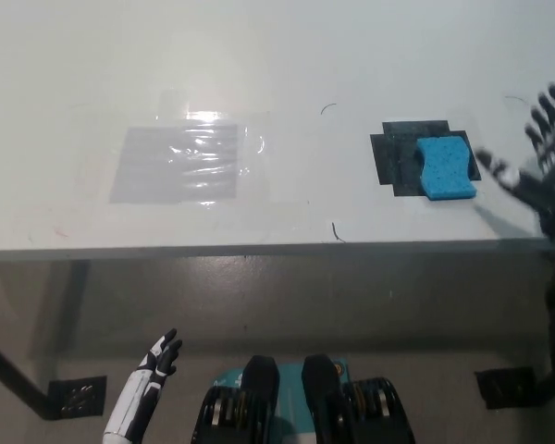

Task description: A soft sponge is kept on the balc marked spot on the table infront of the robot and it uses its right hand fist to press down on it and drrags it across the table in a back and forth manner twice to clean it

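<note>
The blue sponge [445, 167] lies on the black marked spot [400, 162] on the white tabletop [259, 55], just left of the black right hand's [546, 162] spread fingers [548, 116] and not touching them. That hand is at the picture's right edge, holding nothing. Far from those fingers, a shiny clear patch [178, 163] lies on the tabletop, and the white left hand [159, 356] rests below the table edge with its fingers slightly apart.

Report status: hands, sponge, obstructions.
Right hand open, beside the sponge, not touching. Left hand open, low below table edge. Sponge on black mark. Nothing blocking.
</note>
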You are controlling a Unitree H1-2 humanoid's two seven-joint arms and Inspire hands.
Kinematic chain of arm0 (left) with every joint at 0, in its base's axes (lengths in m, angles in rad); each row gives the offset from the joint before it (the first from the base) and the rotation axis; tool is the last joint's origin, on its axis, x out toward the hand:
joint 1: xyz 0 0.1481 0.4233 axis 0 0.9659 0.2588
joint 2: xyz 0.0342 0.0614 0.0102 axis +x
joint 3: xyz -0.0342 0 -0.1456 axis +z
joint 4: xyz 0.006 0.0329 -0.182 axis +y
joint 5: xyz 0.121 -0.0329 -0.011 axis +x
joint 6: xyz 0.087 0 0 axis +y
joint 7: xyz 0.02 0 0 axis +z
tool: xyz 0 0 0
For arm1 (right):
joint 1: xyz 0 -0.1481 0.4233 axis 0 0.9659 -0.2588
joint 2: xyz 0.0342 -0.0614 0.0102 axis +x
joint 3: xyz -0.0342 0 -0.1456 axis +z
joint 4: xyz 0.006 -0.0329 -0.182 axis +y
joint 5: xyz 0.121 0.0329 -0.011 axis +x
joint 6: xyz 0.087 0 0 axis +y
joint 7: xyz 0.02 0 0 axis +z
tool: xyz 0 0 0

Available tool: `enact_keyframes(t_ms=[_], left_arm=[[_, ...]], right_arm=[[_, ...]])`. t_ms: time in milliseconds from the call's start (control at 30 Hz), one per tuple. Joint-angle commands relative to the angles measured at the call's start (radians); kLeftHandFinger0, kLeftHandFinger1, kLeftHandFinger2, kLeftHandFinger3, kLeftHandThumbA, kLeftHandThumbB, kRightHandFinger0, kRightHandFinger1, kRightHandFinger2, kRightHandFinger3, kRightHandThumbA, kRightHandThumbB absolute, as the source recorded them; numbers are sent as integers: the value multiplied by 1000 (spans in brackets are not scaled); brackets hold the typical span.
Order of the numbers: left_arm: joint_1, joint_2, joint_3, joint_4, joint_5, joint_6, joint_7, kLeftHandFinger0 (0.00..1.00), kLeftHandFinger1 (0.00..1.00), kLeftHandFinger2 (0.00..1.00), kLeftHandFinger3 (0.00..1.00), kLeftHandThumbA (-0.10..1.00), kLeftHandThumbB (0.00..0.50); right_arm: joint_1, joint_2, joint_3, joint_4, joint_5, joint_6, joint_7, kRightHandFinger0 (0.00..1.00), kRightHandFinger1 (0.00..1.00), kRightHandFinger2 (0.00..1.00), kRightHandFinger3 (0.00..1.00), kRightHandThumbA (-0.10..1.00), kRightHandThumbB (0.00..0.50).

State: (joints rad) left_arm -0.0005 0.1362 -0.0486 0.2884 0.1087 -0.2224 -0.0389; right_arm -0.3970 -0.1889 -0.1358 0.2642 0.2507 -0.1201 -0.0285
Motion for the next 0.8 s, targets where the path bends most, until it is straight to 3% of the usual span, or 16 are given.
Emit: enact_keyframes(t_ms=[0,67,133,167,267,367,500,600,633,700,767], left_arm=[[-27,24,-14,-30,-4,11,-38,1000,1000,1000,1000,1000,0],[-23,22,-16,-21,-4,-10,-37,1000,1000,1000,1000,1000,0],[-23,24,-15,-17,-6,-12,-38,1000,1000,1000,1000,1000,0],[-20,24,-13,-21,-10,-4,-40,1000,1000,1000,1000,1000,3],[-20,23,-14,-23,-3,1,-35,1000,1000,1000,1000,1000,0],[-13,20,-18,-18,-5,-3,-39,1000,1000,1000,1000,1000,0],[-11,19,-22,-10,0,-7,-36,1000,1000,1000,1000,1000,0],[-19,18,-19,-15,0,5,-31,1000,1000,1000,1000,1000,0],[-21,17,-18,-16,1,7,-31,1000,1000,1000,1000,1000,6],[-22,16,-16,-20,-4,7,-34,1000,1000,1000,1000,1000,0],[-21,15,-13,-16,-10,1,-35,1000,1000,1000,1000,1000,0]], right_arm=[[477,-61,171,-1145,209,-234,142,1000,1000,1000,1000,1000,300],[543,-34,187,-1018,202,-247,169,1000,1000,1000,1000,1000,326],[567,-7,196,-898,131,-251,182,1000,1000,1000,1000,1000,318],[578,5,200,-834,76,-257,182,1000,1000,1000,1000,1000,284],[569,64,186,-583,-55,-239,126,1000,1000,1000,1000,1000,282],[545,71,179,-377,-65,-289,120,1000,1000,1000,1000,1000,269],[517,56,183,-190,-46,-247,140,1000,1000,1000,1000,1000,216],[473,45,182,-76,-35,-249,166,1000,1000,1000,1000,1000,252],[463,45,180,-58,-35,-254,170,1000,1000,1000,1000,1000,217],[438,41,179,5,-53,-266,171,1000,1000,1000,1000,1000,225],[423,37,180,28,-59,-260,176,1000,1000,1000,1000,1000,190]])
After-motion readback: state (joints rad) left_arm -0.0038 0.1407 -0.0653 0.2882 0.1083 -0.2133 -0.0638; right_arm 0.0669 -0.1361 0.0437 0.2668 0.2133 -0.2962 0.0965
